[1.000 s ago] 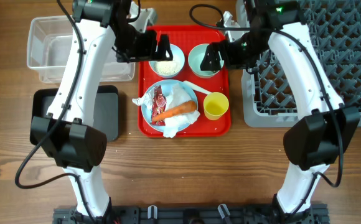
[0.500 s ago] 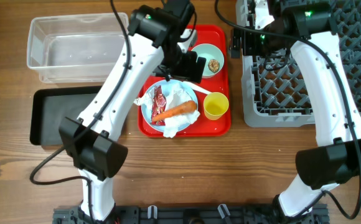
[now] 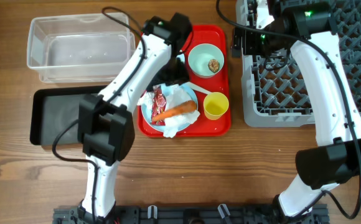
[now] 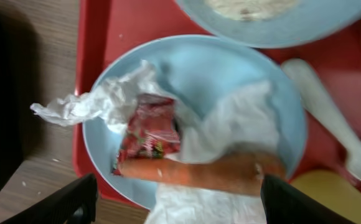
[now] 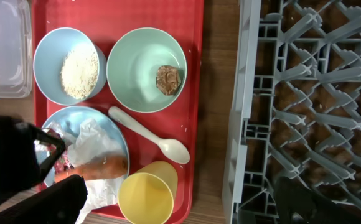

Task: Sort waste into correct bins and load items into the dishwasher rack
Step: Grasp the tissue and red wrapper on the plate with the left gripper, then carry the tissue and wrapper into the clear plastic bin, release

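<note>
The light-blue plate on the red tray holds a crumpled white tissue, a red-brown wrapper and an orange carrot. My left gripper is open and empty, just above the carrot; in the overhead view it hangs over the plate's far edge. The whitish-blue bowl holds rice. The mint bowl holds a brown lump. The yellow cup stands at the tray's front right. My right gripper is open and empty at the left edge of the dishwasher rack.
The clear tub stands at the back left, the black tray in front of it. A white spoon lies on the red tray between the mint bowl and the cup. My left arm hides the rice bowl from overhead.
My left gripper has moved from the rice bowl to above the plate. My right gripper has drawn back from the mint bowl to the rack's left edge.
</note>
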`<state>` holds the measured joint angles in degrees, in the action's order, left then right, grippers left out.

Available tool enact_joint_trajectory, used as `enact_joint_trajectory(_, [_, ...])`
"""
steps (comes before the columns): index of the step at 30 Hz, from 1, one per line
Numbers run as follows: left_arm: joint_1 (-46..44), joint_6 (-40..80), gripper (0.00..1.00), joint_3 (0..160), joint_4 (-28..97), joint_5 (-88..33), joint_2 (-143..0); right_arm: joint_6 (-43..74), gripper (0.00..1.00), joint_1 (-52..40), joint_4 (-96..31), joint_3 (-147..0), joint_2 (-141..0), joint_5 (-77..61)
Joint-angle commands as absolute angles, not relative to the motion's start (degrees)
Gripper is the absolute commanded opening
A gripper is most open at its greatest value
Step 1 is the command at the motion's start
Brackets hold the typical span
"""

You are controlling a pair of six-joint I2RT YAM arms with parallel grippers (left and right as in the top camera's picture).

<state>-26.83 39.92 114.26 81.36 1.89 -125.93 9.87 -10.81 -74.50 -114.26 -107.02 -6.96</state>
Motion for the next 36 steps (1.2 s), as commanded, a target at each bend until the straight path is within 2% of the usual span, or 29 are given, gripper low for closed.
enact_joint_trajectory(1, [-25.8, 38.2, 0.84, 106.4, 74.9, -0.4, -126.5, 10.5, 0.99, -10.8, -74.4, -114.7, -106.5, -5.7])
enact_joint_trajectory(5, [-25.3, 36.4, 0.84, 97.9, 66.3, -0.6, -126.5, 10.4, 0.99, -10.8, -74.5, -114.7, -106.5, -5.7])
enact_joint_trajectory(8, [-25.4, 33.6, 0.84, 96.3, 64.8, -0.6, -126.5, 10.5, 0.99, -10.8, -74.4, -114.7, -106.5, -5.7])
enact_joint_trajectory(10, [-25.5, 30.6, 0.79, 94.3, 61.4, -0.6, -126.5, 10.4, 1.00, -10.8, -74.4, -114.7, -106.5, -5.7])
enact_joint_trajectory(11, [-25.6, 30.4, 0.71, 92.8, 60.0, -0.6, -126.5, 10.3, 0.99, -10.8, -74.4, -114.7, -106.5, -5.0])
enact_joint_trajectory(13, [-25.8, 30.4, 0.39, 91.2, 59.2, -0.6, -126.5, 10.5, 0.99, -10.8, -74.4, -114.7, -106.5, -4.9])
enact_joint_trajectory(14, [-25.9, 30.4, 0.27, 90.8, 59.1, -0.6, -126.5, 10.5, 0.99, -10.8, -74.4, -114.6, -106.5, -4.9])
enact_joint_trajectory(15, [-26.0, 30.4, 0.09, 90.6, 59.1, -0.6, -126.5, 10.5, 0.99, -10.8, -74.4, -114.7, -106.5, -4.8])
enact_joint_trajectory(16, [-26.1, 30.4, 0.04, 90.6, 59.1, -0.6, -126.5, 10.5, 0.99, -10.8, -74.4, -114.7, -106.5, -4.8])
enact_joint_trajectory(20, [-26.1, 30.4, 0.04, 90.8, 59.2, -0.6, -126.4, 10.5, 0.99, -10.8, -74.2, -114.7, -106.5, -4.9])
enact_joint_trajectory(25, [-24.0, 30.0, 0.04, 98.3, 65.2, -0.6, -123.9, 10.5, 0.99, -10.8, -73.7, -114.7, -106.5, -4.9])
enact_joint_trajectory(33, [-22.5, 28.7, 0.04, 101.9, 65.6, -0.6, -112.7, 10.5, 0.98, -10.8, -73.3, -114.7, -106.5, -4.9])
enact_joint_trajectory(36, [-17.4, 28.9, 0.04, 101.9, 64.2, 0.3, -106.7, 10.7, 0.97, -10.8, -73.3, -114.7, -106.5, -4.9])
